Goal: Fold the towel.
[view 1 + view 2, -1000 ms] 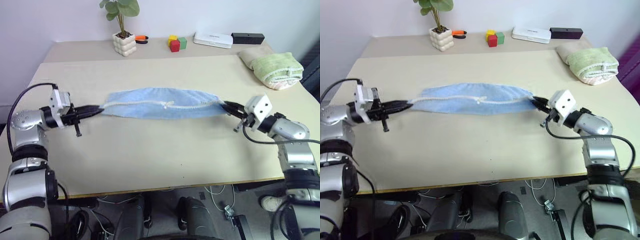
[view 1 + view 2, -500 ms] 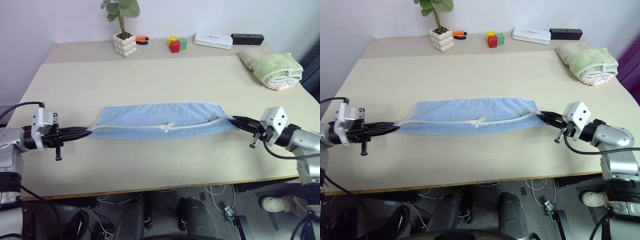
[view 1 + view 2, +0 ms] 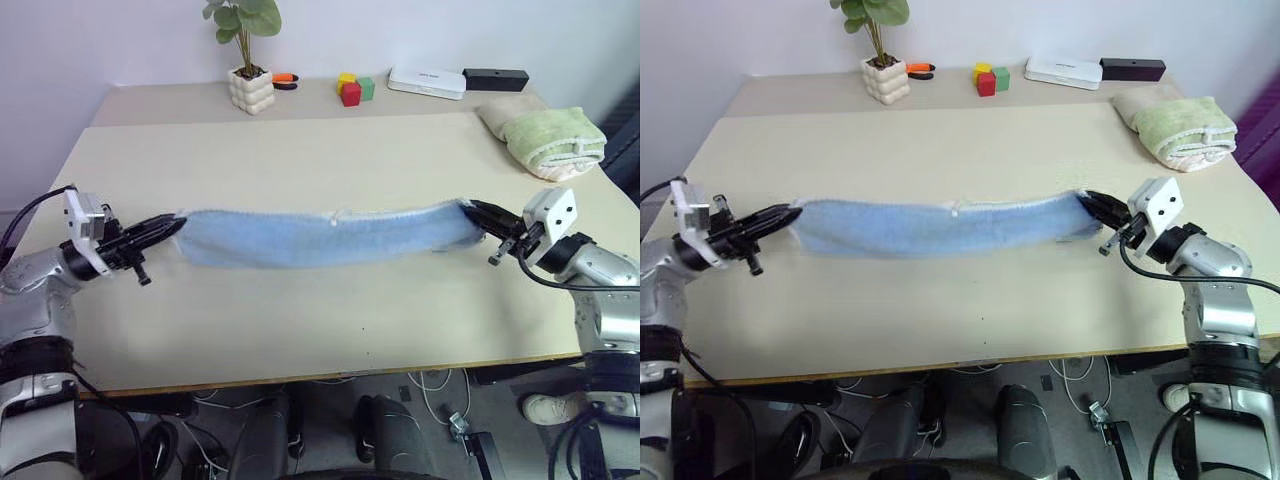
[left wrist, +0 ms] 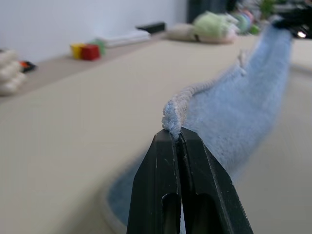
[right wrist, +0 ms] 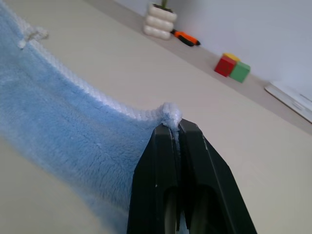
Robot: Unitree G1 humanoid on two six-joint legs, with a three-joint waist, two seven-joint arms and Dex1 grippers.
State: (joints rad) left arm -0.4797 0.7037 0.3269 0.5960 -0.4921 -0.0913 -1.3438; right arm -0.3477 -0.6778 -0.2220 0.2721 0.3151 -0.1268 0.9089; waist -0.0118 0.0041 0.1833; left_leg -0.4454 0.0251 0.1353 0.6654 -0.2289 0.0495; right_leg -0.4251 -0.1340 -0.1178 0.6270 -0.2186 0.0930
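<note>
The light blue towel (image 3: pixel 325 236) is now hanging as a narrower band than a moment ago, stretched over the table (image 3: pixel 300 310).
The left gripper (image 3: pixel 170 226) and right gripper (image 3: pixel 476 209) are each pinching a towel end, fingers fully closed.

The soft terry towel (image 3: pixel 320 236) was light blue with white edging; the smooth bench (image 3: pixel 300 150) was plain beige; both claws' fingers (image 4: pixel 183 190) were black
</note>
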